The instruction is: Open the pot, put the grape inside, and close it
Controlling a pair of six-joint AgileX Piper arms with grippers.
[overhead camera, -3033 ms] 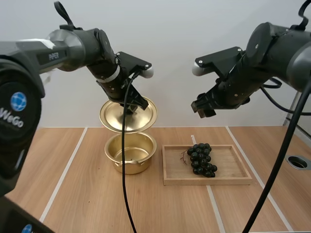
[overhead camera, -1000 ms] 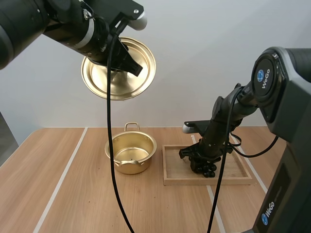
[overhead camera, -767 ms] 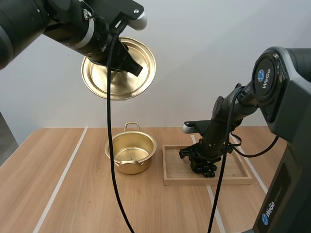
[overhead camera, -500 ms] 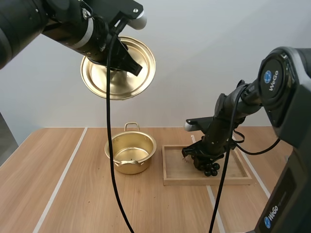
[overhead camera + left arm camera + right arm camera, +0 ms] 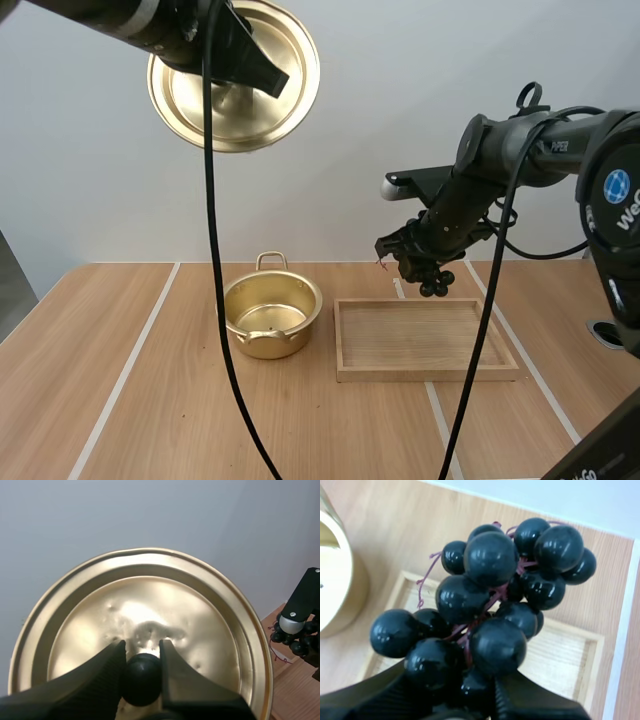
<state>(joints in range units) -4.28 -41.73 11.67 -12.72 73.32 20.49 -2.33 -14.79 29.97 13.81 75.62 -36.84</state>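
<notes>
Your left end effector (image 5: pixel 258 72) is clamped narrow on the black knob (image 5: pixel 141 679) of the golden lid (image 5: pixel 200 100), one finger pressed against each side of the ball, and it holds the lid high in the air above the pot (image 5: pixel 270 340), a little to the pot's left. The lid is tipped on edge, so you look into its shiny face in the high view. The pot itself stands open on the table (image 5: pixel 150 400), upright, one loop handle at its far side and one at its near side, with nothing inside that you can see. Your right end effector (image 5: pixel 413 252) is closed on the bunch of grapes (image 5: pixel 436 284): in the right wrist view its fingers pinch the dark berries and their reddish stems from below. The grapes hang in the air to the right of the pot and well above its rim, touching nothing but the fingers. The wooden tray (image 5: pixel 425 374) lies flat just beside the pot on its right, its slatted floor bare beneath the hanging bunch.
</notes>
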